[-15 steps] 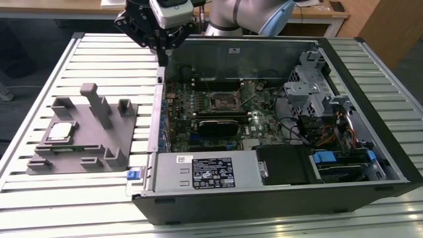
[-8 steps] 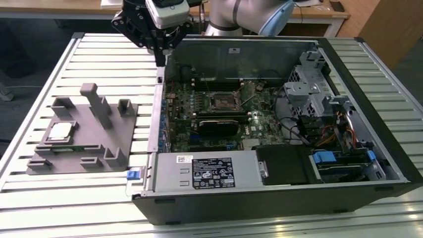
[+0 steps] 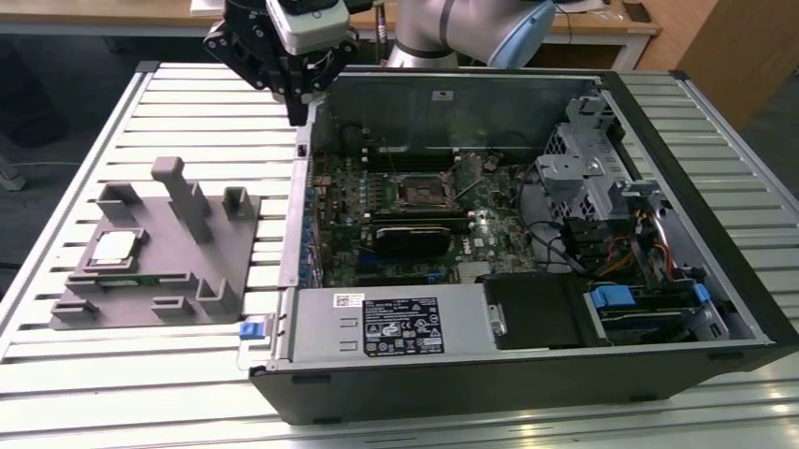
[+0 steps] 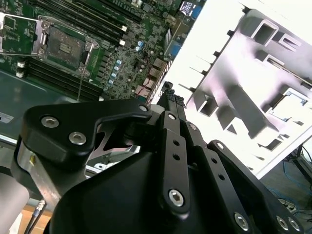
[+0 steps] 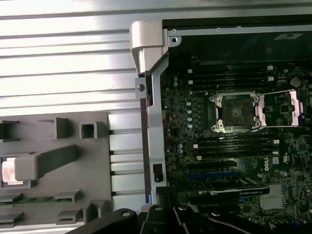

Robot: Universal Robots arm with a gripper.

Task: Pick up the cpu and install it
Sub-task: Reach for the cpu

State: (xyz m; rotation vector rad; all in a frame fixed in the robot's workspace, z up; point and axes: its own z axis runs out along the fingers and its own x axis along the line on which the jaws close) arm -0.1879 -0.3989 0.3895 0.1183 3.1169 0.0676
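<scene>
Pale silvery square cpu (image 3: 112,248) sits cradled in a grey moulded tray (image 3: 163,281) on the slatted metal counter (image 3: 125,374), ready for pickup. Black jaws hover closed together, holding nothing, over the open black computer case (image 3: 500,374), whose square socket (image 3: 422,192) lies unlatched to receive it.

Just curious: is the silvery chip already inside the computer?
No, the cpu lies on the grey holder outside the computer case.

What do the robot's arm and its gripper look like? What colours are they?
The arm is made of smooth silver-grey tubes with a pale blue cap at a joint. The gripper is black, built from angular linked bars dotted with shiny round screws. A white boxy part sits above it.
</scene>
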